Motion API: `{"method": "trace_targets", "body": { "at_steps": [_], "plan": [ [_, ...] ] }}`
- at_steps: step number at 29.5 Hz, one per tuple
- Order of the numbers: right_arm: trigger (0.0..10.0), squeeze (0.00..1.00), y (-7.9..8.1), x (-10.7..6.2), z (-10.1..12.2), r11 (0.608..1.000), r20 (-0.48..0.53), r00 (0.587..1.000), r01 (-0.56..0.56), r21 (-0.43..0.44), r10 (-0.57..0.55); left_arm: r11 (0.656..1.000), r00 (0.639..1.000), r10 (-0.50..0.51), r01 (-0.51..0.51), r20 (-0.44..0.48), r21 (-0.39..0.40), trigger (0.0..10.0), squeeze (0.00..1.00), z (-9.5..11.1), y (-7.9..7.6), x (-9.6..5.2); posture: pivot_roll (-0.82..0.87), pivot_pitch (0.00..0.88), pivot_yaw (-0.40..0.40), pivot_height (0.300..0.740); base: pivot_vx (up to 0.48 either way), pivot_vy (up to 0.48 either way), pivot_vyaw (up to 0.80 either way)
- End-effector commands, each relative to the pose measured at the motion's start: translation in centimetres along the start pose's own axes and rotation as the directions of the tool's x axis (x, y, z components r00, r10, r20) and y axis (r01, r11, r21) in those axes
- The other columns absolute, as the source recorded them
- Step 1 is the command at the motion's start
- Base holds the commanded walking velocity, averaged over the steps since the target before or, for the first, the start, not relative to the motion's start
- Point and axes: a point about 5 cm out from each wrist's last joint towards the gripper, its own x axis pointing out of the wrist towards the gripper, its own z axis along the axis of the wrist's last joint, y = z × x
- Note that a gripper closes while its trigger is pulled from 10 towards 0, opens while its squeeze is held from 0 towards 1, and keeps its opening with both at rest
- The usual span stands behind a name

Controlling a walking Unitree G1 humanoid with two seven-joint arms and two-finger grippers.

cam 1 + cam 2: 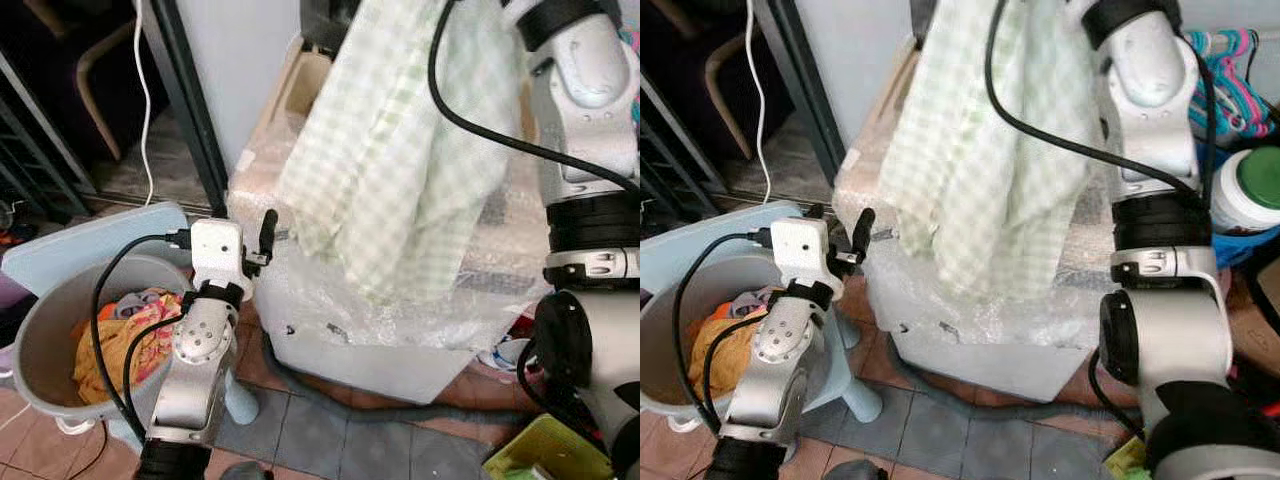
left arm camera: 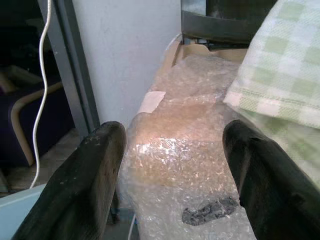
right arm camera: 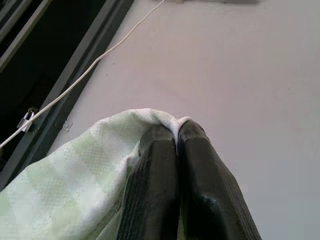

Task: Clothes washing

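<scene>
Right gripper [image 3: 176, 137] pinching green checked cloth [image 1: 385, 150] above the washer [image 1: 400, 330] (bubble-wrapped), left gripper [image 2: 172, 150] open beside washer, bucket [image 1: 45, 340] nearby.

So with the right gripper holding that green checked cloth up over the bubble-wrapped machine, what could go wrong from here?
The right gripper pinches only a small fold of the green checked cloth, so it might slip out. The hanging cloth is behind the black cable and could snag. The open left gripper sits close to the bubble-wrapped machine and could catch the wrap.
</scene>
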Motion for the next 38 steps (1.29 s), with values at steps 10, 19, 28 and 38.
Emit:
{"method": "trace_targets", "body": {
  "at_steps": [10,19,28,38],
  "plan": [
    [10.0,0.0,1.2,1.1,0.2,0.999,0.065,0.997,-0.051,0.007,0.05,1.0,1.0,0.026,-0.026,-0.012,0.016,10.0,0.0,0.0,0.9,-0.2,-0.04,0.05,0.01,0.74,0.44,0.0,0.0],
    [10.0,0.0,3.6,0.8,-5.4,0.965,-0.302,0.925,-0.181,0.188,0.232,0.999,0.999,0.039,-0.038,-0.028,0.02,10.0,0.0,-0.2,0.6,-0.2,-0.02,0.051,-0.009,0.74,0.0,0.0,0.0],
    [10.0,1.0,5.9,-3.7,-9.9,0.893,-0.526,0.723,-0.374,0.249,0.449,1.0,0.999,0.028,-0.027,-0.039,0.012,10.0,0.0,-0.4,0.3,-0.4,-0.02,0.054,-0.007,0.74,0.0,0.0,0.0],
    [10.0,1.0,-1.9,-2.3,-5.0,0.989,-0.243,0.959,-0.15,0.014,0.149,1.0,0.999,0.008,-0.008,-0.047,0.014,10.0,0.0,-0.5,0.1,-0.6,-0.04,0.059,0.007,0.74,0.0,0.0,0.0]
  ]
}}
